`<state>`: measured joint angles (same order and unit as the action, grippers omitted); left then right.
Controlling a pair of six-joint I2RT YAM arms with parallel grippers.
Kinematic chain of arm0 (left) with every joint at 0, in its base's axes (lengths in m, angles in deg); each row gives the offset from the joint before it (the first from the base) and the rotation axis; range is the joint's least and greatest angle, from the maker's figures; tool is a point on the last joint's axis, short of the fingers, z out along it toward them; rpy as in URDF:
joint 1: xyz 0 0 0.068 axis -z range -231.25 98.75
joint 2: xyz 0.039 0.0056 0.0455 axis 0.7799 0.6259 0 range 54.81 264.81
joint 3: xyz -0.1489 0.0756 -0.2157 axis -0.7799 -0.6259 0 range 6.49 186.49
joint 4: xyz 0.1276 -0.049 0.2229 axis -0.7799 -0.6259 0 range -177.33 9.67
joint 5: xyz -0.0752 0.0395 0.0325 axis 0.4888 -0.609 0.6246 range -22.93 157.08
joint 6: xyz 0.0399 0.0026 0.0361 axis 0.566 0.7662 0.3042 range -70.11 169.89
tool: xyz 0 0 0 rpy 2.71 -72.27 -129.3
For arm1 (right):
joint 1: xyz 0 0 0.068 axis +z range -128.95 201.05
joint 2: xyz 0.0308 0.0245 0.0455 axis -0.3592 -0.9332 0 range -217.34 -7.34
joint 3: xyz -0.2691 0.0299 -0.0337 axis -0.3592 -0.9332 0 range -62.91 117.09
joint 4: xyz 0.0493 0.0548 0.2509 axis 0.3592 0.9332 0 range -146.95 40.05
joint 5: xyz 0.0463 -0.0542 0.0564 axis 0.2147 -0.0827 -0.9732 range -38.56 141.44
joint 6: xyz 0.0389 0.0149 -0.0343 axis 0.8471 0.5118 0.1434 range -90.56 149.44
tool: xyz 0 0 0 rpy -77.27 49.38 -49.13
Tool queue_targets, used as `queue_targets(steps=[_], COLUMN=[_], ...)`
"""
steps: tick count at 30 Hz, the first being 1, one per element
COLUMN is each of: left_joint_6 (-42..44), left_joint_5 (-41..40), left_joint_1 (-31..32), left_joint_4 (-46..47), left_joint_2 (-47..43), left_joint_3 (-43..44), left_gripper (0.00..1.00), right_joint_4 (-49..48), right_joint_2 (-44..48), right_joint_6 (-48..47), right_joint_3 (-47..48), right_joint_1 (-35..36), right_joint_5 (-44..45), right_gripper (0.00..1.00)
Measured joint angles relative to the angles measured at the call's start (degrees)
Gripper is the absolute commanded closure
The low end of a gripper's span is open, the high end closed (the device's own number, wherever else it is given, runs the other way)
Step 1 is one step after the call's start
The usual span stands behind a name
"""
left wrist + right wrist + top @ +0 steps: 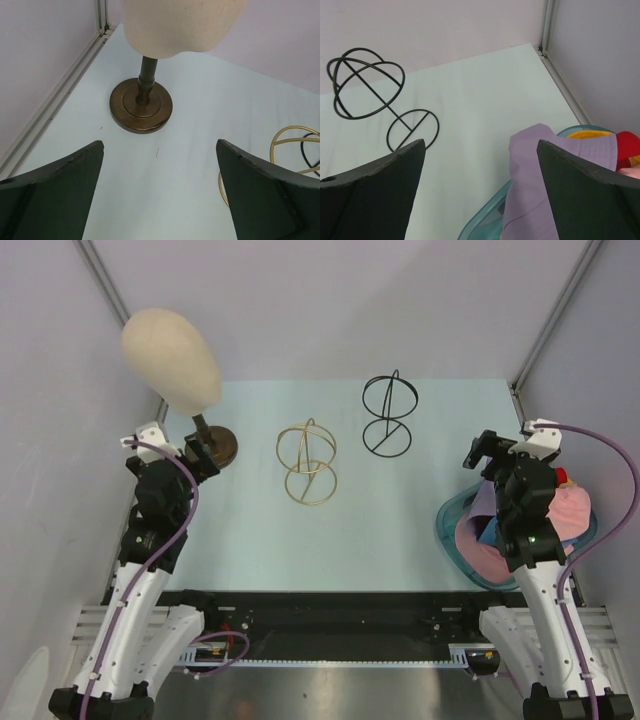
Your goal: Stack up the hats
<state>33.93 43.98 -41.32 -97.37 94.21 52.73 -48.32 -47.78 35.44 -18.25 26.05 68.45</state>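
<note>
Lying heaped in the tray [443, 532] at 4 o'clock, the hats [575, 512] sit just below the right gripper [483, 450], its jaws spread and empty. The left gripper [200, 455], likewise spread, hovers at 9 o'clock beside the mannequin base [222, 443].

The middle of the counter [250, 530] lies open from the near edge up to the gold wire stand [307, 462]. The black wire stand [388, 417] stands farther back and to the right, with a lane between the two. At far left the mannequin head [172, 357] overhangs its brown base [141, 105], close ahead of the left tool [160, 150], jaws spread wide. The right tool [480, 150], equally spread, hovers over the lilac hat [530, 190] draped across the teal tray [447, 530] beside the right wall [600, 390].
</note>
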Motion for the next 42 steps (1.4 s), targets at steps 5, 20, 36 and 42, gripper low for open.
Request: queue_targets(steps=[5, 20, 36, 42], left_joint_6=[0.48, 5.60, 9.77, 10.03], left_joint_5=[-0.59, 6.12, 8.76, 8.41], left_joint_1=[0.00, 0.74, 13.09, 13.09], left_joint_4=[-0.22, 4.90, 13.38, 13.53], left_joint_2=[1.09, 8.09, 16.17, 15.76], left_joint_3=[0.79, 0.94, -0.72, -0.72], left_gripper=[0.00, 0.00, 0.00, 0.00], right_joint_4=[0.57, 18.23, 38.10, 40.83], right_joint_2=[1.01, -6.08, -0.15, 1.05], right_joint_6=[0.02, 5.84, 27.91, 36.00], right_joint_3=[-0.04, 13.75, 11.02, 6.51], right_joint_1=[-1.07, -16.92, -15.17, -12.11], right_joint_5=[-2.95, -1.95, -11.30, -10.14], right_gripper=[0.00, 0.00, 0.10, 0.11])
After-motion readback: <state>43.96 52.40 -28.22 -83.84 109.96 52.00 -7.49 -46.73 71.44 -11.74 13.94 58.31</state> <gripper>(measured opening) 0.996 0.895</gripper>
